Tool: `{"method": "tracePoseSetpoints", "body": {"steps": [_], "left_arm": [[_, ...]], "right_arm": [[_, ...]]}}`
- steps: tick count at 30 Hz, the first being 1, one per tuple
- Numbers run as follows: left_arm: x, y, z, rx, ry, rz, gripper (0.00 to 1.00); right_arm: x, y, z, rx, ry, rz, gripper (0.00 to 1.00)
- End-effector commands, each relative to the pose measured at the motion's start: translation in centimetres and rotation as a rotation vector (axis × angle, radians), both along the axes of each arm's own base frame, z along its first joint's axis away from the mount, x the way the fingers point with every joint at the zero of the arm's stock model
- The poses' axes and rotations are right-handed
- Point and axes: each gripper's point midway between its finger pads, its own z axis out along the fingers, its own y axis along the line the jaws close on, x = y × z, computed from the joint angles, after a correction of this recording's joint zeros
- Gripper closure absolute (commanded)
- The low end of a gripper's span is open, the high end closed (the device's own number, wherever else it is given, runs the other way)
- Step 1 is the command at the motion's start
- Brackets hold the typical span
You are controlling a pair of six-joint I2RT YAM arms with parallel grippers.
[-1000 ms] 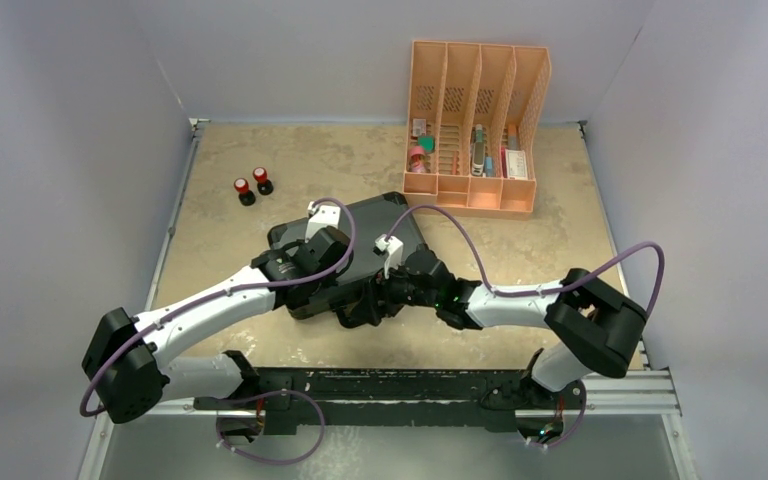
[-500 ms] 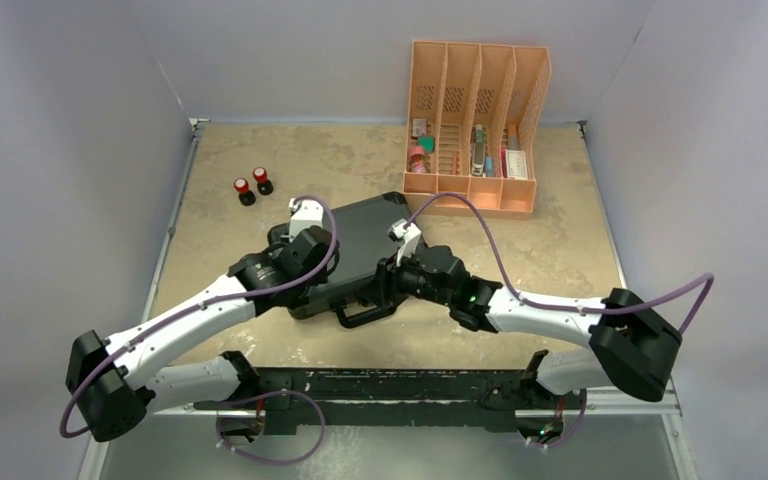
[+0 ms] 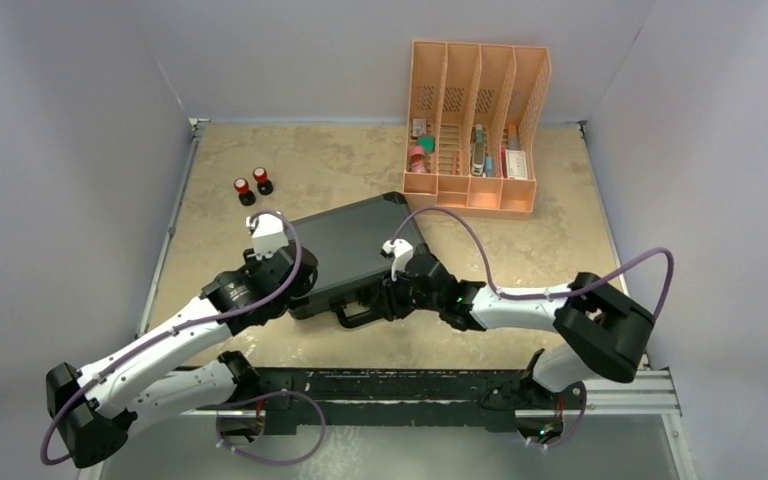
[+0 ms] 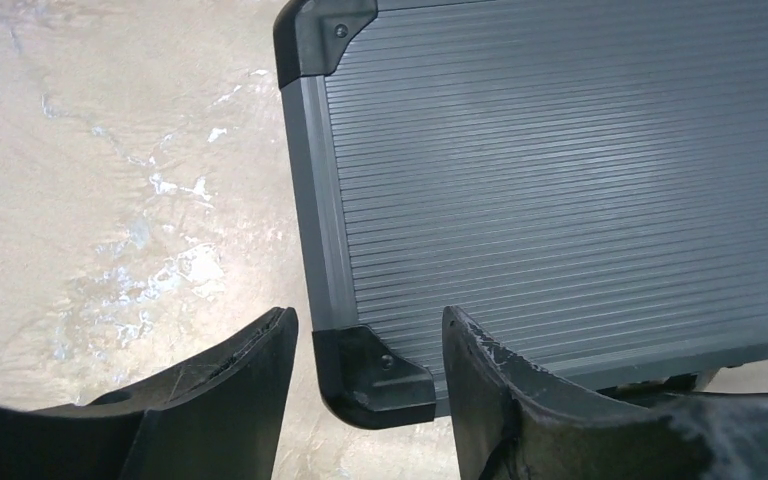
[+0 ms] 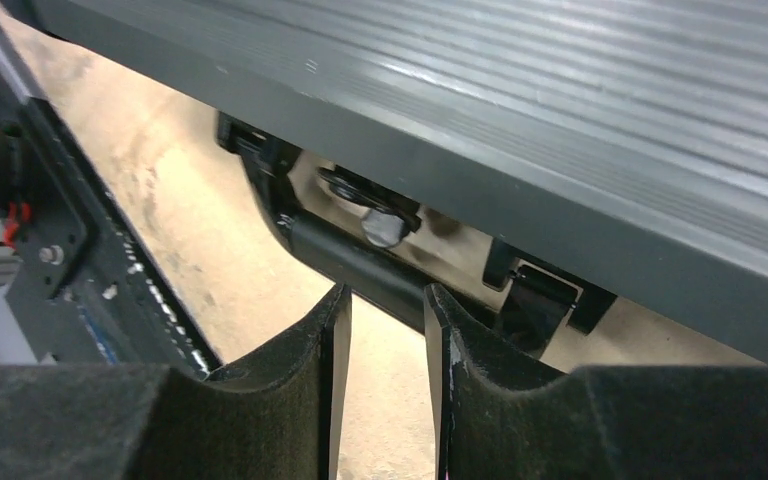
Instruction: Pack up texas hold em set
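Item one, the texas hold em set: we log a black hard briefcase [image 3: 355, 245] lying flat at the centre of the tabletop [image 3: 550, 260], lid shut, long axis running from 8 o'clock to 2 o'clock. Its ribbed lid faces up, and whatever it holds is hidden from us. Its handle [image 3: 360, 315] hangs off the 6 o'clock edge. Item two, the left gripper [image 3: 295, 290]: we find it at the case's 8 o'clock corner, fingers well apart, holding nothing. In the left wrist view the gripper [image 4: 368, 320] straddles a black corner cap [image 4: 370, 375] of the briefcase [image 4: 560, 180]; we cannot tell whether either finger touches it. Item three, the right gripper [image 3: 380, 300]: we find it at the case's 6 o'clock edge, by the handle. In the right wrist view its fingers stand a narrow gap apart with bare tabletop showing between them. The handle [image 5: 360, 265] crosses just past the tips of the gripper [image 5: 380, 295], under the overhanging edge of the briefcase [image 5: 560, 120]. We see nothing clamped between the fingers. Item four, an orange slotted organizer [image 3: 470, 197] stands upright at 1 o'clock. Its slots hold small pink, teal, red and white articles, too small for us to name. Item five, two small red-topped black cylinders [image 3: 253, 186] stand side by side at 10 o'clock, well apart from the case.
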Motion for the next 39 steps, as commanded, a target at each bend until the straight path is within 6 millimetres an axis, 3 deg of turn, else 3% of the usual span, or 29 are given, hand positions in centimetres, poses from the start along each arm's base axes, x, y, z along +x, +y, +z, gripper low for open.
{"method": "tracePoseSetpoints", "body": {"steps": [1,12,17,20,26,34,39], "left_arm": [[0.5,0.5,-0.3,0.014,-0.010,0.073,0.48],[0.4,0.0,-2.7,0.108,0.110,0.054,0.79],[0.3,-0.2,-2.8,0.116,0.122,0.043,0.87],[0.3,-0.2,-3.0,0.122,0.130,0.041,0.91],[0.5,-1.0,-3.0,0.100,0.132,0.014,0.93],[0.7,-1.6,-2.5,0.072,0.122,-0.003,0.96],[0.6,-1.6,-2.5,0.063,0.121,-0.004,0.98]], "right_arm": [[0.5,0.9,-0.6,-0.021,-0.013,0.008,0.66],[2.5,1.3,-1.8,-0.046,-0.015,-0.105,0.71],[1.9,1.5,-0.3,0.004,-0.036,-0.068,0.72],[2.1,1.5,0.8,0.037,-0.056,-0.080,0.70],[3.5,2.1,-0.1,-0.002,-0.071,-0.132,0.71],[2.8,2.1,-3.0,-0.142,-0.119,-0.136,0.76],[4.0,0.5,-4.9,-0.261,-0.134,-0.240,0.86]]}}
